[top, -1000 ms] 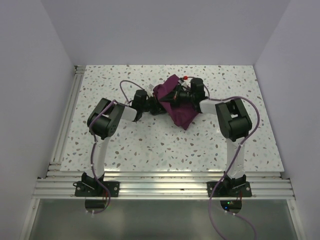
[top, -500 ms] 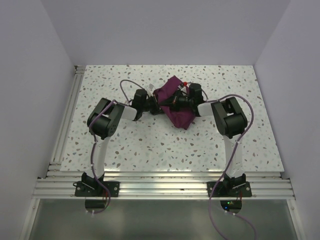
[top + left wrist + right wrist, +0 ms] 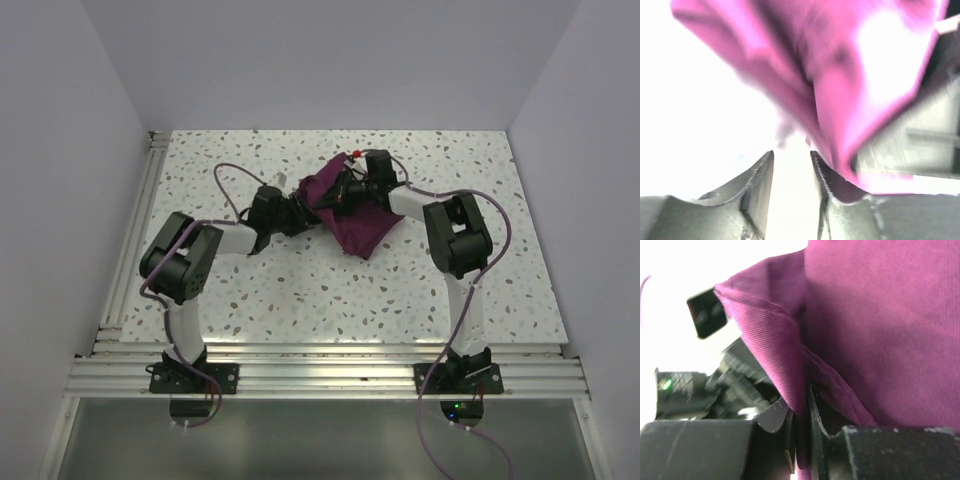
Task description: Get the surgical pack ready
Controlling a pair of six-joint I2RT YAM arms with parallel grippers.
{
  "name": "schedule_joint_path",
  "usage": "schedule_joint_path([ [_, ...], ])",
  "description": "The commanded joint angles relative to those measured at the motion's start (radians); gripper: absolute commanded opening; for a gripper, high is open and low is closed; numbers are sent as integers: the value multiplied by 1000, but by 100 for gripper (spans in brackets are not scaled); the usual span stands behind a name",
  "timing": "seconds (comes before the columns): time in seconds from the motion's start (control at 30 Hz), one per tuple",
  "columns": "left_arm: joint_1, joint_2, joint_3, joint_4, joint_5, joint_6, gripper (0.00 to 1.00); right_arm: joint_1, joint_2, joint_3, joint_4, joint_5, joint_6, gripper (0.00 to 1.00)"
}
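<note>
One purple cloth (image 3: 358,222) lies bunched on the speckled table (image 3: 480,270), a little toward 12 o'clock from the table's middle. The right gripper (image 3: 801,407) is clenched on a folded edge of the cloth at the bundle's left side. The left gripper (image 3: 792,156), at the bundle's 9 o'clock side, has its jaws slightly parted, with the cloth hanging blurred just beyond them.

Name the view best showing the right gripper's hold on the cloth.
Right wrist: the right gripper pinches a fold of the purple cloth up close. Top external shows it small, grip hidden; left wrist shows only blurred cloth.
</note>
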Motion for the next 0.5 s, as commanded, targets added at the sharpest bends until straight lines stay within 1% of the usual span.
schedule_joint_path([
  [0.0,-7,-137,-90,-42,-88,62,40,13,-82,57,-235,60,-158,17],
  [0.07,-7,-170,-111,-87,-91,90,41,20,-97,50,-256,77,-192,23],
  [0.1,-5,-219,-154,-99,-97,96,41,25,-105,42,-264,92,-204,26],
  [0.13,-4,-248,-179,-106,-105,104,42,31,-120,42,-278,96,-247,37],
  [0.2,6,-343,-232,-133,-137,125,44,54,-142,48,-336,111,-299,47],
  [0.23,10,-374,-242,-147,-157,134,45,60,-156,51,-368,114,-341,55],
  [0.3,22,-447,-240,-216,-172,173,46,73,-212,48,-396,109,-375,60],
  [0.37,42,-489,-233,-276,-182,203,46,74,-284,50,-466,125,-431,64],
  [0.43,55,-549,-230,-302,-198,228,47,53,-335,54,-531,195,-480,65],
  [0.47,55,-567,-227,-329,-206,236,47,44,-356,50,-535,210,-485,65],
])
